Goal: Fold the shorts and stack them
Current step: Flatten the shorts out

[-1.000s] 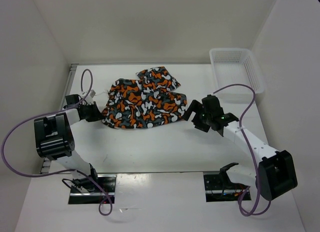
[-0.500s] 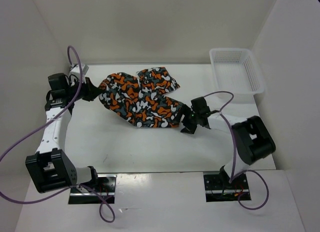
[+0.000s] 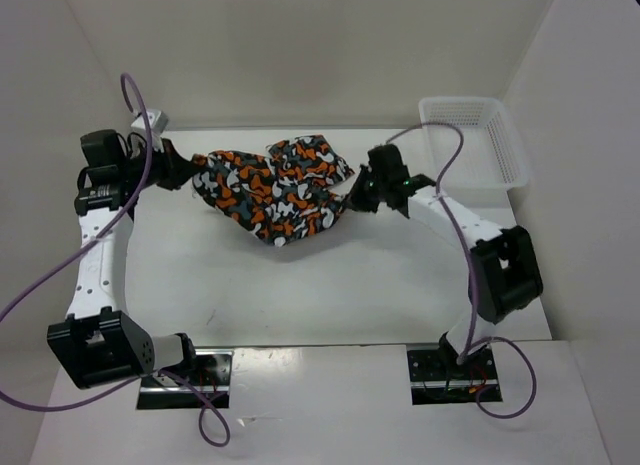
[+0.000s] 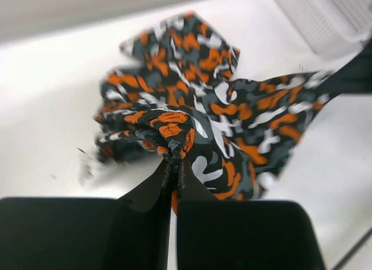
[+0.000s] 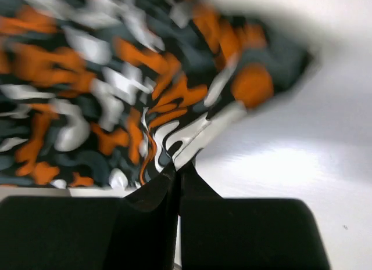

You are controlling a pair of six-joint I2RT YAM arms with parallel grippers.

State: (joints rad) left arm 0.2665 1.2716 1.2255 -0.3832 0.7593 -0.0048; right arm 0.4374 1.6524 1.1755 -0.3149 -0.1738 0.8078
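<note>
Left gripper (image 4: pixel 173 165): jaws pinched nearly together on a bunched fold at the left end of the shorts (image 3: pixel 275 190). Right gripper (image 5: pixel 176 168): clamped just as tight on the cloth's right edge. I see the shorts stretched between the two, sagging in the middle, over the far half of the table (image 3: pixel 300 295). A white mesh basket (image 3: pixel 505 150) sits in the far right corner, apart from the cloth.

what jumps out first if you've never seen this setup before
The loud orange, white and black camouflage shorts at the far middle of the table, stretched between two pinches. The left gripper is shut on one end and the right gripper on the other. A white mesh basket sits at the far right corner.
</note>
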